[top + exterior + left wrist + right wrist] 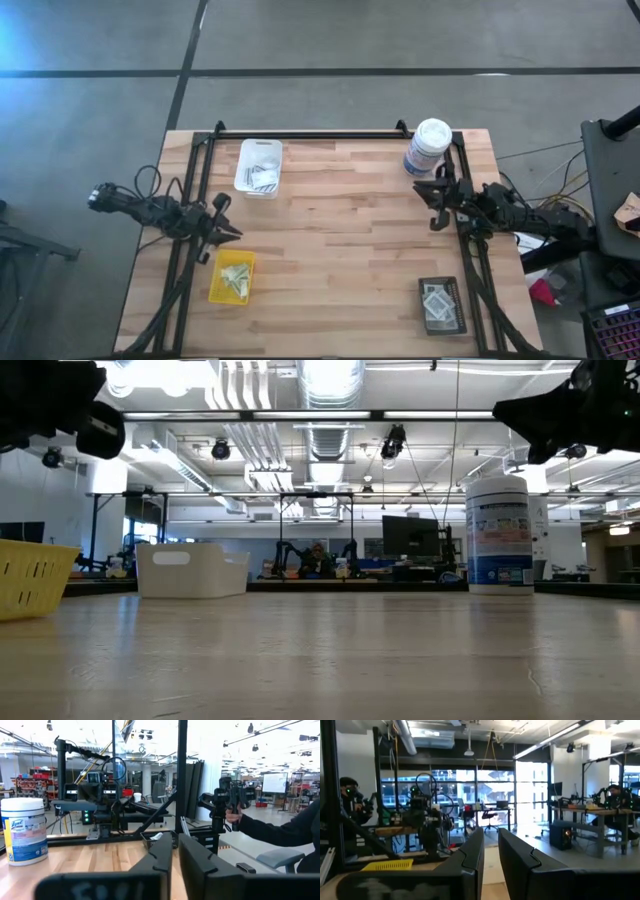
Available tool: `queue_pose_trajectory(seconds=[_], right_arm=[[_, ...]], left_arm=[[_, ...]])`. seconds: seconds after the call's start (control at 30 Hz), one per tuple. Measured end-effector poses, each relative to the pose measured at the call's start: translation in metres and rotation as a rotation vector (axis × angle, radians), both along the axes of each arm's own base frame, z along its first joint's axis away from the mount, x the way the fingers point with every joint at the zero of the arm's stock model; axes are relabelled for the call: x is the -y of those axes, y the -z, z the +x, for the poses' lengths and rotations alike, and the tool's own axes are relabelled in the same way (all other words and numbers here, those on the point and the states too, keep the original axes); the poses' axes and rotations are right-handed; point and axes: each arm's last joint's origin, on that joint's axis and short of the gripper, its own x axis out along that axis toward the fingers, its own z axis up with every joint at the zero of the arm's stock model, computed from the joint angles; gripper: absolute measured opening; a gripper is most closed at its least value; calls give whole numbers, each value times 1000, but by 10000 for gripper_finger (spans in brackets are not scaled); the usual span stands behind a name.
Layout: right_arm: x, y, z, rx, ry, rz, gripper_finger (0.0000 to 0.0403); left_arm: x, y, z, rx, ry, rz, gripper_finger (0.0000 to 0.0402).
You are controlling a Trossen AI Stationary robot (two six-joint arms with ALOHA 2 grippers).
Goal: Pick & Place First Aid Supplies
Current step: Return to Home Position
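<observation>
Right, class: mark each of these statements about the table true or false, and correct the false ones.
1. The canister stands upright near the right gripper. True.
2. The yellow tray is empty. False: packets lie in it.
3. The black tray lies on the right arm's side. True.
4. The left gripper is over the white tray. False: it is between the white tray and the yellow tray.

two matte black arms, looped black cables, angular wedge-shaped jaws.
</observation>
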Motion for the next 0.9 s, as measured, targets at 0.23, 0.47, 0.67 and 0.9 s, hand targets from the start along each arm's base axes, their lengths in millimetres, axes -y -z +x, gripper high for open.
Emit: queue_pose_trajectory(seconds=[0.23, 0.47, 0.67, 0.9], right_arm=[[-2, 7, -3, -54, -57, 15, 52], [-6, 11, -1, -108, -203, -10, 52], [-6, 21, 0, -210, -213, 19, 52], [-6, 24, 0, -238, -215, 39, 52]], left_arm=[[0, -1, 0, 8, 0, -1, 4], [-2, 0, 1, 8, -88, 47, 1], [-4, 4, 2, -22, -164, 78, 1], [-4, 11, 2, -96, -155, 56, 1]])
